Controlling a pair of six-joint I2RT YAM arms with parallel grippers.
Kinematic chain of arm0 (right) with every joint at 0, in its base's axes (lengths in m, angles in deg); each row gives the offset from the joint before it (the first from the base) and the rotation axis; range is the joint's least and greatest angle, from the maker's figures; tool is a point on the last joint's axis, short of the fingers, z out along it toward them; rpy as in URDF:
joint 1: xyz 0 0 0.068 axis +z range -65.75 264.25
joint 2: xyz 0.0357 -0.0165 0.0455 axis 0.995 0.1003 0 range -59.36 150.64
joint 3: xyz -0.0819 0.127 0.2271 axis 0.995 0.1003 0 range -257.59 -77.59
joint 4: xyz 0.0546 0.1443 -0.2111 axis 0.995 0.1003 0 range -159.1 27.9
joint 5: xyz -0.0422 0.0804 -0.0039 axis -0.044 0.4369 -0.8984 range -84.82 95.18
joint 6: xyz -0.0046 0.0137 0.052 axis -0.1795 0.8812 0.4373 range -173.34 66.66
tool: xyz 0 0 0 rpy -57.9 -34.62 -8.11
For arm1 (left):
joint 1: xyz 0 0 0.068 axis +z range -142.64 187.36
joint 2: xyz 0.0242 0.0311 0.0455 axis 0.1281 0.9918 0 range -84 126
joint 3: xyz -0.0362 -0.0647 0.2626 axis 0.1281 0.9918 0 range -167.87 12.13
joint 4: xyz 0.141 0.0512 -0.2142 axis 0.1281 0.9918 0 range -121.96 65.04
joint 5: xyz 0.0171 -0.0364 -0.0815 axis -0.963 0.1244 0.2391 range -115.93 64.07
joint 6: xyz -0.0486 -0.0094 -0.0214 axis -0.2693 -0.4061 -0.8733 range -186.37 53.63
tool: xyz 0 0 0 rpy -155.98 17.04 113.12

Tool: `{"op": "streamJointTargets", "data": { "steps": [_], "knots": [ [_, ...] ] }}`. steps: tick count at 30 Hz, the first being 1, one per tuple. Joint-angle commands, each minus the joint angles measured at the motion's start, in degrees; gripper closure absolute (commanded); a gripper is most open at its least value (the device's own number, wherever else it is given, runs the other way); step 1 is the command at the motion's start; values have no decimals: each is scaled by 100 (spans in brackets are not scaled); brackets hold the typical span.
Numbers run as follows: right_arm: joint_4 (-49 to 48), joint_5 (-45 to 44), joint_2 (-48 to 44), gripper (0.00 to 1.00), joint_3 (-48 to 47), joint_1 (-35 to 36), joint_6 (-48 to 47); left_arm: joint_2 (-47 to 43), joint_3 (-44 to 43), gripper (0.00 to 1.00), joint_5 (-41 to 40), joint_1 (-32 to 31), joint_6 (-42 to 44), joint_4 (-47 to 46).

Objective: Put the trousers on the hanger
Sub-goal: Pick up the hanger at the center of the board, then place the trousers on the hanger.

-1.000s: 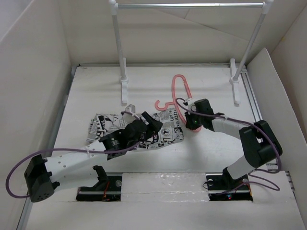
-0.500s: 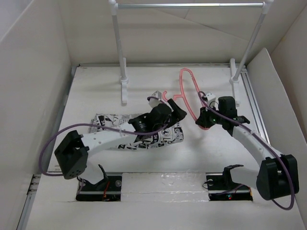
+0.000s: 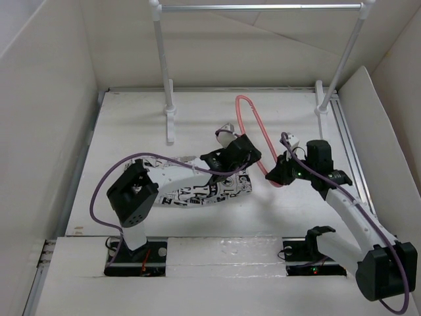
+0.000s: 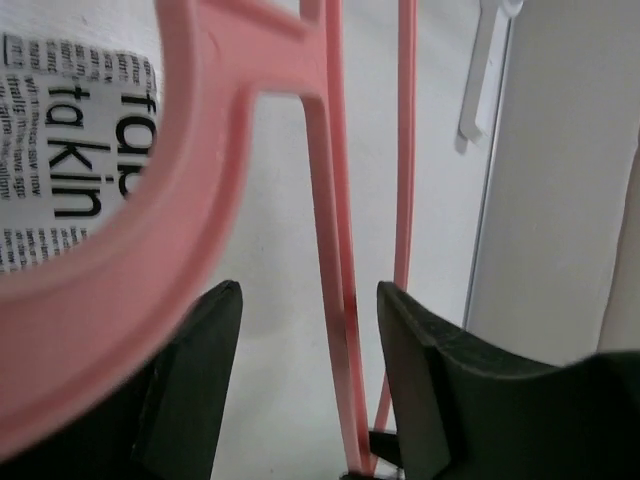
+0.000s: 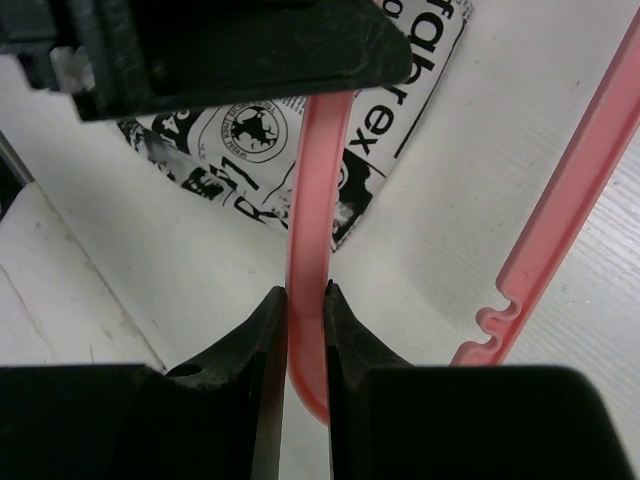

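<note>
The pink hanger point(image 3: 252, 125) stands tilted up off the table, and my right gripper point(image 3: 273, 176) is shut on its lower curved rod. The right wrist view shows both fingers of the right gripper point(image 5: 303, 292) pressed against that pink hanger rod point(image 5: 312, 200). My left gripper point(image 3: 248, 153) is right beside the hanger, open. In the left wrist view a thin rod of the hanger point(image 4: 338, 300) runs between the left gripper's point(image 4: 308, 295) jaws without touching them. The newsprint trousers point(image 3: 197, 191) lie flat on the table under the left arm, also seen as trousers print point(image 4: 60, 150) and trousers edge point(image 5: 240, 150).
A rack with white posts point(image 3: 163, 66) and a silver bar point(image 3: 260, 7) stands at the back. White walls point(image 3: 46, 131) box in the table, with a slanted panel point(image 3: 375, 131) at the right. The left arm's purple cable point(image 3: 108, 181) loops over the trousers.
The right gripper has lifted the hanger and tipped it up on edge. The left arm has swung right, off the trousers, to the hanger, and its jaws have narrowed a little.
</note>
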Motion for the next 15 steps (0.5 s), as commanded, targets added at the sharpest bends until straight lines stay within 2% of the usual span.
{"op": "streamJointTargets", "data": {
  "steps": [1,2,4,7,8,10,11,14,15],
  "knots": [
    [49,323,-377,100,145,-35,128,56,-527,49,-727,30,-85,316],
    [102,270,-422,100,172,-35,146,30,-502,62,-964,-22,-172,378],
    [190,305,-527,100,295,17,198,-66,-405,69,-975,-23,-121,117],
    [419,148,-589,100,427,131,207,-128,-273,99,-1028,-23,-68,-43],
    [498,86,-702,93,453,132,207,-146,-299,100,-984,-23,-59,-17],
    [822,-37,-817,71,331,132,85,-233,-282,100,-914,-75,134,19],
    [945,-142,-948,55,252,132,41,-295,-169,100,-905,-75,152,19],
    [1236,-170,-1002,40,-213,79,-170,-594,444,100,-774,-225,38,-262],
    [1298,-152,-898,40,-328,79,-231,-655,622,100,-730,-286,-49,-471]
  ]
}}
